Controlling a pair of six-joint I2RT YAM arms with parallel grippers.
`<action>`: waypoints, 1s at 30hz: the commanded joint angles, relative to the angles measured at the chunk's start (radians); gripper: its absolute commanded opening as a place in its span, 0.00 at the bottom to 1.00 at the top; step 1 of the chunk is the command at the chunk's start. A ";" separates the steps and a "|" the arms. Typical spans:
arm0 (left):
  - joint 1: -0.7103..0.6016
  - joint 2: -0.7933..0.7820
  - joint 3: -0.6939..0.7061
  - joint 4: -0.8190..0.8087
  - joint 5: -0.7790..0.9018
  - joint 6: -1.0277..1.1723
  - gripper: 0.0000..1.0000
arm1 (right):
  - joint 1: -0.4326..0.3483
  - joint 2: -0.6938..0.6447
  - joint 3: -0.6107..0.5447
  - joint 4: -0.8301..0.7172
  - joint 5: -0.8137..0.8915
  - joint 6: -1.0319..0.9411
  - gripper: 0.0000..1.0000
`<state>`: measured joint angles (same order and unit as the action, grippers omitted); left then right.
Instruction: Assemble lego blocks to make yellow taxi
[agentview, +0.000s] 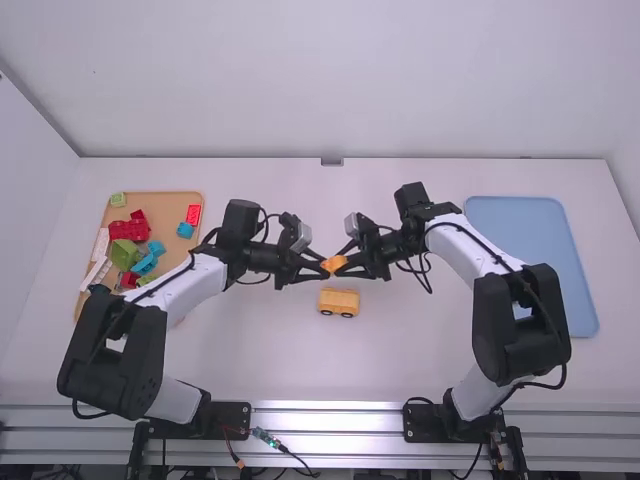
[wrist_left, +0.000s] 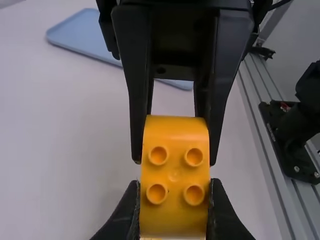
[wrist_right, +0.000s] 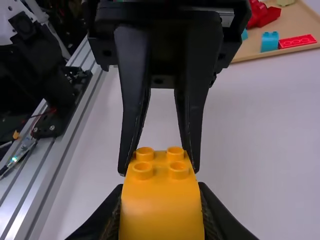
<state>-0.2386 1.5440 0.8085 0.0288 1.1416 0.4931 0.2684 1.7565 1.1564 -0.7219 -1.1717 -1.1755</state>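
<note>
Your left fingers (agentview: 316, 275) and right fingers (agentview: 352, 271) are both clamped on 1 block (agentview: 335, 264). Near them, toward the arm bases, the wheeled block (agentview: 339, 299) sits on the worktop (agentview: 260, 350). The blue tray (agentview: 520, 230) lies right of your right fingers.

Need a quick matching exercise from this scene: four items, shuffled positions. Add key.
Items
1. Studded orange block
2. Wheeled base block
3. Blue tray
4. Tan tray

Positions
A. Right side of the table
B. Held between the left pincer and right pincer
C. Left side of the table, carrying loose blocks
D. On the table, between the trays

Pairs: 1-B, 2-D, 3-A, 4-C
</note>
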 joint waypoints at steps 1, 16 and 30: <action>-0.005 0.009 0.000 -0.002 0.022 -0.026 0.06 | 0.002 -0.026 0.022 0.003 -0.018 -0.003 0.11; -0.005 0.009 0.000 0.006 0.022 -0.029 0.35 | 0.001 -0.026 0.022 0.003 -0.033 -0.003 0.06; -0.039 0.009 0.000 0.011 -0.024 -0.029 0.34 | 0.001 -0.026 0.022 -0.002 -0.017 -0.002 0.03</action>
<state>-0.2775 1.5448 0.8085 0.0406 1.0985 0.4667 0.2684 1.7565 1.1564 -0.7216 -1.1824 -1.1774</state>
